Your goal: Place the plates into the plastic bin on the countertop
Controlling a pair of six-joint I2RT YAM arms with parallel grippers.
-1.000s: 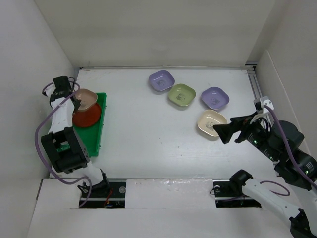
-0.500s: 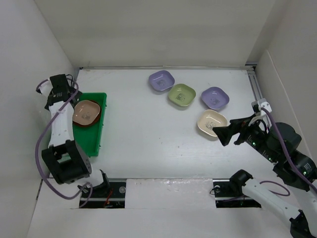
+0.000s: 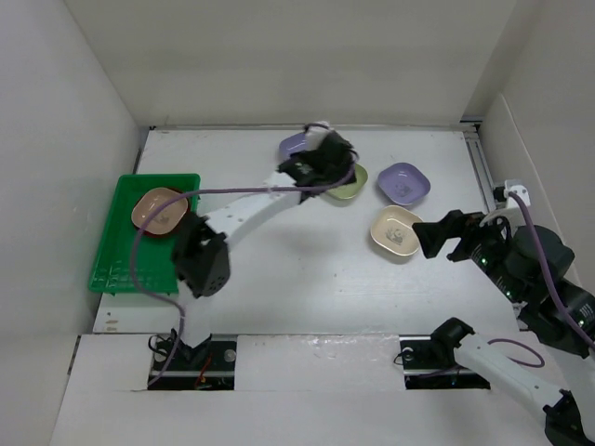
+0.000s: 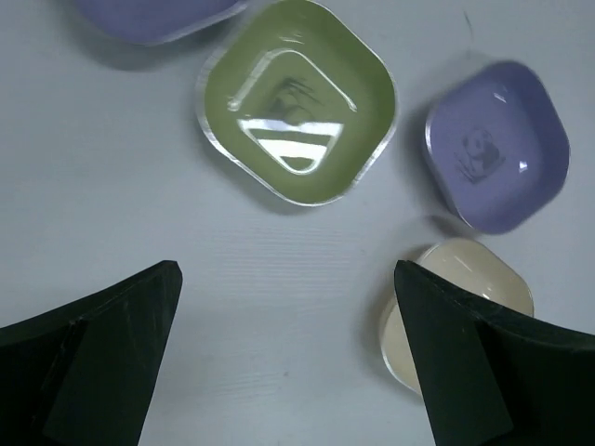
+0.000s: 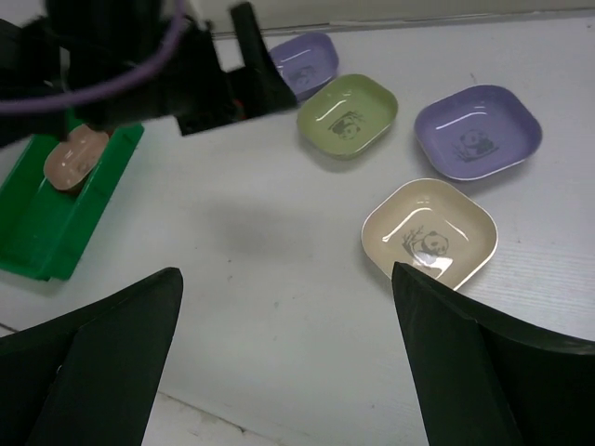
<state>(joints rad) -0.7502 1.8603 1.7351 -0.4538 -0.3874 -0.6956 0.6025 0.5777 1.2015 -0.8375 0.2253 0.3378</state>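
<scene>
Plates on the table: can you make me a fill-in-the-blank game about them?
The pink dish lies in the ___ bin.
___ dishes sit outside it on the countertop.
The dish nearest the open right hand is ___.
Answers: green, four, cream.

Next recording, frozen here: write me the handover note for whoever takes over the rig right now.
Left gripper: open, empty, by the olive-green dish.
Right gripper: open, empty, by the cream dish.
Done: brownish-pink dish lies in the plastic bin. A red dish lies under it.
Left to bin: olive-green, cream, far lilac dish, right lilac dish, all on the countertop.
</scene>
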